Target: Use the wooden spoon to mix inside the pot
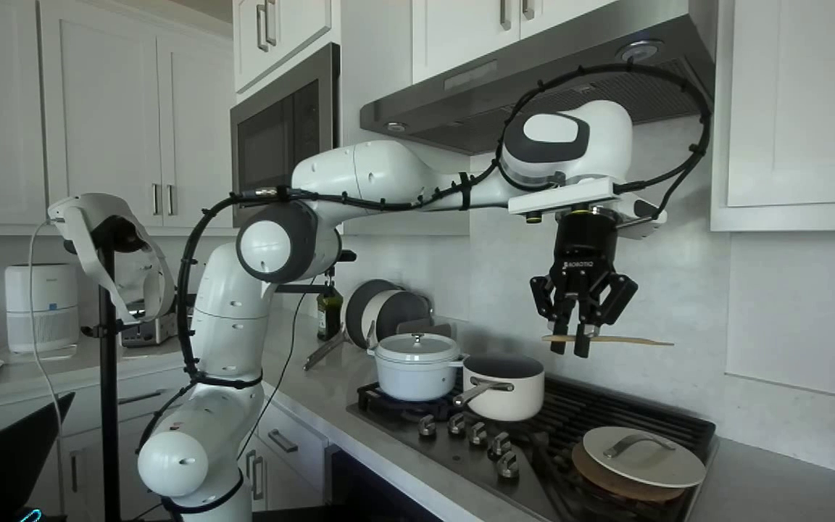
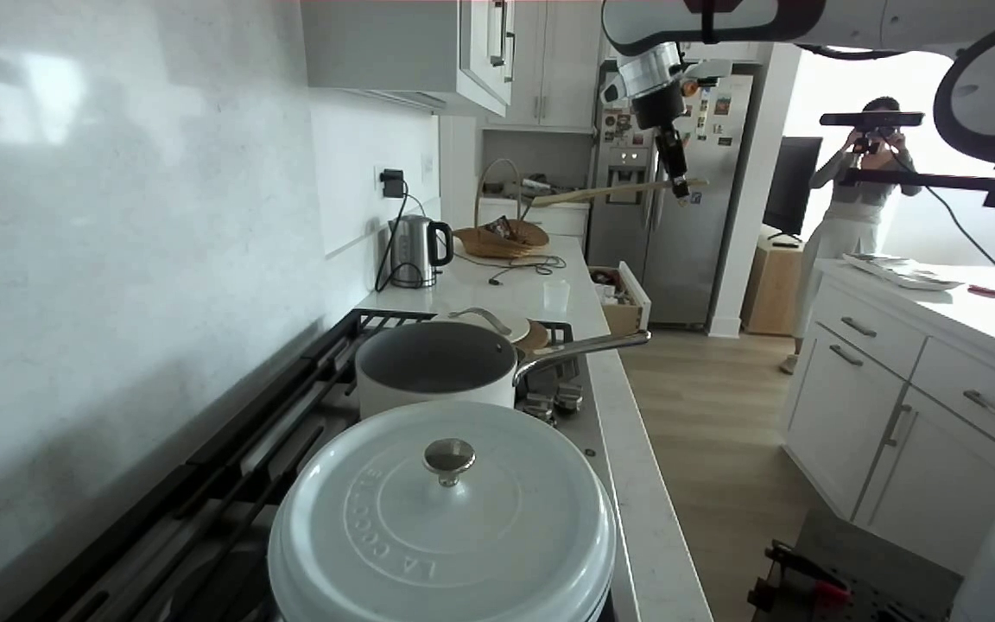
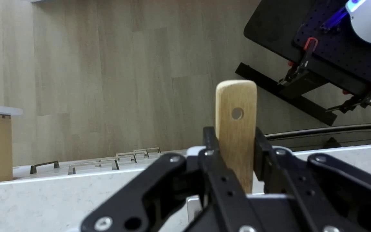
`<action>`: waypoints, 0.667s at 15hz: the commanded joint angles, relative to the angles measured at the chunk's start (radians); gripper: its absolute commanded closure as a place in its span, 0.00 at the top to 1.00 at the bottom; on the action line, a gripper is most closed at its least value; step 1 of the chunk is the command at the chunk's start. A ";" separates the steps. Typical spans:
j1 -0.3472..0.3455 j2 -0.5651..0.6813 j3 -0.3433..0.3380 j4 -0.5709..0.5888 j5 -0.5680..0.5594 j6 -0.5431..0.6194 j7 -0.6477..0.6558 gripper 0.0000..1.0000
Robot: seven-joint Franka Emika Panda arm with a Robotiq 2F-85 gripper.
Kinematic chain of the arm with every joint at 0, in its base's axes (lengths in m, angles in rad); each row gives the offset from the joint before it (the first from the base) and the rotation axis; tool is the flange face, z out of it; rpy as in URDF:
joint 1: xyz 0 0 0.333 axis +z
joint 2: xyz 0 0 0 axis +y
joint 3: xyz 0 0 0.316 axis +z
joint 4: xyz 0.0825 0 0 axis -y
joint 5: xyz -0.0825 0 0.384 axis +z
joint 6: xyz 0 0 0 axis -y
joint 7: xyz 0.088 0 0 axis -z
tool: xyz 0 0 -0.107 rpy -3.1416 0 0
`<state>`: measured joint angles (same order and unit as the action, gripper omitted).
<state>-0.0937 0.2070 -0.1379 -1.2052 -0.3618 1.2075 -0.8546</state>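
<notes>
One claw [image 1: 570,345] points downward, its two fingers [image 1: 583,349] pinching a single wooden spoon [image 1: 624,339] by the handle, near the end. In the wrist view that end shows one round hole, with a finger along each side. The spoon lies nearly level in the grip, up in the air above the one cooktop's [image 1: 454,453] level, well apart from the open pot [image 1: 504,395] and the lidded pot [image 1: 414,377]. Over the claw reaches one white arm [image 1: 370,174] with a black cable [image 1: 184,312] strapped along it.

In both exterior views these two pots stand just beside each other. The open pot is white outside and grey inside, with one long metal handle; the lidded pot is pale, topped by one metal knob [image 2: 449,455]. On the same cooktop lies one loose lid [image 1: 657,464] with an arched handle, resting on one round brown piece [image 1: 617,484]. Five control knobs [image 1: 457,424] show along the front.

Out on the counter [image 2: 646,527], in an exterior view, are one kettle [image 2: 412,246] and one wicker basket [image 2: 493,246]. One bottle [image 1: 330,315] and several upright pans [image 1: 403,319] show too, overlapping so that I cannot tell the pans' count. Farther off are one hood [image 1: 454,98], one microwave [image 1: 283,130], one refrigerator [image 2: 689,250], one open drawer [image 2: 625,320] and one person [image 2: 856,212].
</notes>
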 commanded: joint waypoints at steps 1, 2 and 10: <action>-0.018 0.030 -0.009 0.019 0.023 0.010 0.001 0.07; -0.028 0.040 -0.012 0.027 0.034 0.013 -0.002 0.07; -0.147 0.113 -0.029 0.055 0.207 0.079 -0.059 0.07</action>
<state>-0.2052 0.2889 -0.1596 -1.1964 -0.2054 1.2730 -0.8697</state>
